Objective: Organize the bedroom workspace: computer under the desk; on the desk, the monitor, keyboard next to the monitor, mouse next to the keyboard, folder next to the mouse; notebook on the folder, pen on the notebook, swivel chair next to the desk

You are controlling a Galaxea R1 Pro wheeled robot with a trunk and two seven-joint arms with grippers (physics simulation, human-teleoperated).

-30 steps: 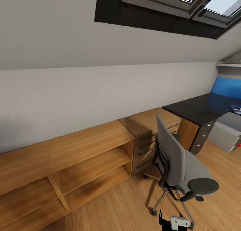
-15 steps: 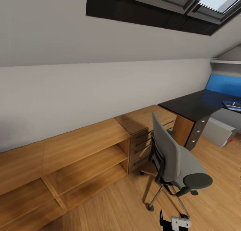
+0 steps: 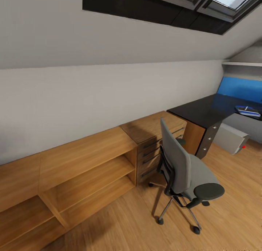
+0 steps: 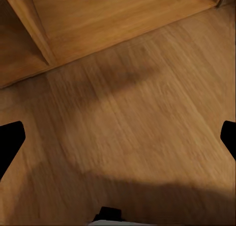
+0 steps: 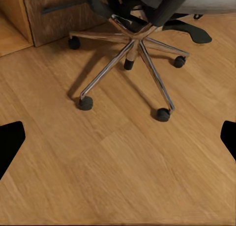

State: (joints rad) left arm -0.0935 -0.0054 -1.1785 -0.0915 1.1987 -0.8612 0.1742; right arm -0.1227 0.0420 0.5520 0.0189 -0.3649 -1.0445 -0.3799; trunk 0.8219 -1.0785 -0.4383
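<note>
Everything in the head view has slid left and up against the earlier frames, so the camera has turned rather than the furniture — more of the desk (image 3: 203, 114) now shows at the right, and the bracket seen low in the frame before has dropped out of sight. Under the sloped ceiling of the bedroom, a long wooden shelf unit (image 3: 80, 163) runs along the wall up to the desk. Below the desk stands the computer (image 3: 231, 138), already where the task wants it. Near the desk but apart from it is the swivel chair (image 3: 185, 171), its seat bare. On the desktop lies the folder (image 3: 247, 111) with a thin pale stick on it, too small to name. Over bare plank floor (image 4: 128, 127), the left gripper (image 4: 118, 137) and right gripper (image 5: 118, 137) both have their fingertips spread wide, holding nothing. Judging from this, moving the chair in is what is left.
</note>
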